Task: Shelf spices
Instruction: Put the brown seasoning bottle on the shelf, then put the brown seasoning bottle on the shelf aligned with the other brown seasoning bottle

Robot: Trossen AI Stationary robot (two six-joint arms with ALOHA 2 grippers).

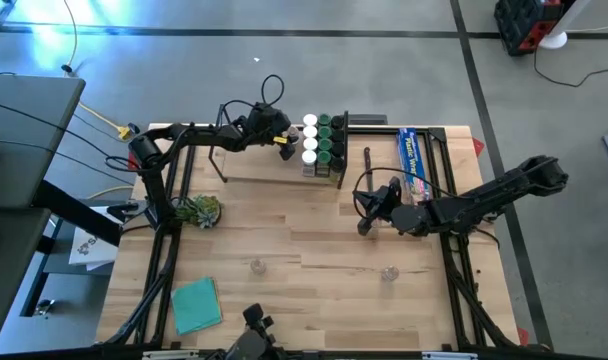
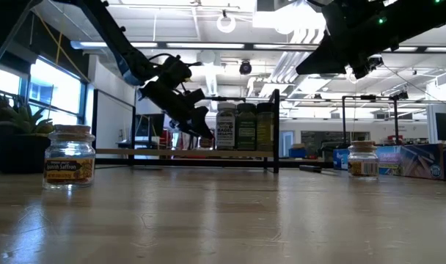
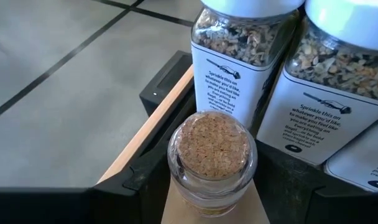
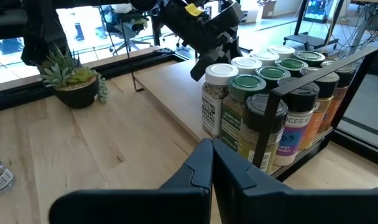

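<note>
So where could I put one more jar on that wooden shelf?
The flat light-wood shelf board is bare between its thin black wire end frame and the left claw. The other end is crowded: white-, green- and dark-lidded clear spice jars stand packed together, the left claw beside them.

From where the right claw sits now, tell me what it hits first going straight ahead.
Probably the white-lidded spice jar at the near end of the shelf; the shut right claw points toward it, though depth is unclear.
</note>
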